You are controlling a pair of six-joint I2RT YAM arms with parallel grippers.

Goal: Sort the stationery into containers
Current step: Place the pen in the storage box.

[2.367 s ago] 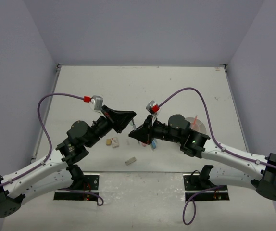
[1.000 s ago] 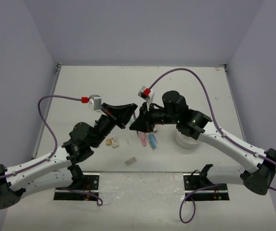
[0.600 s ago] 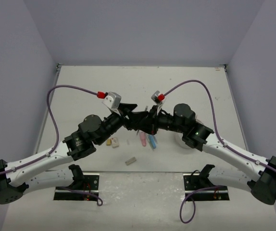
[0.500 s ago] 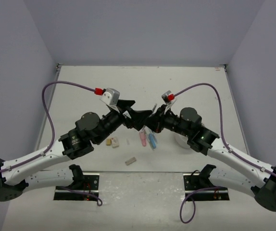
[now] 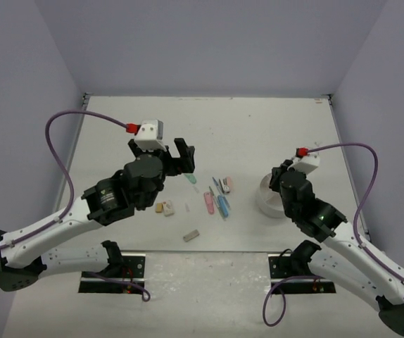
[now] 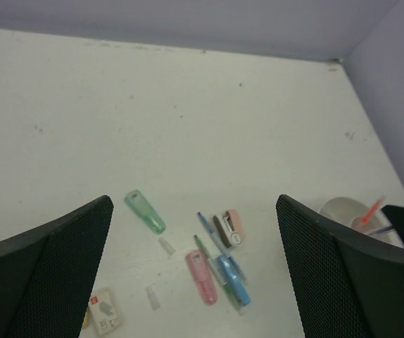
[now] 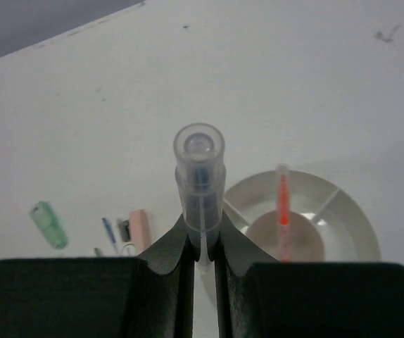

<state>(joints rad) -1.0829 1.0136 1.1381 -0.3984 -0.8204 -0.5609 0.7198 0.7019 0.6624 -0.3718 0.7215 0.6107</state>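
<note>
Clear-barrelled pen [image 7: 199,176] gripped in the right hand [image 7: 200,248] near the white organizer [image 7: 360,229], left hand [image 6: 193,211] spread wide over scattered stationery [image 6: 202,278]

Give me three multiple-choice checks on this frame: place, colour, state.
1. The red pen is: A flat on the table; B in the white organizer; C off the table.
2. The pastel piece farthest from the organizer is: A green; B yellow; C black.
3. The left end effector is: A shut on a pen; B shut on an eraser; C open, holding nothing.
Key: 1 B, it sits inside the rim in the right wrist view; 2 B, its yellow edge shows in the left wrist view; 3 C, its fingers stand wide apart with nothing between.
</note>
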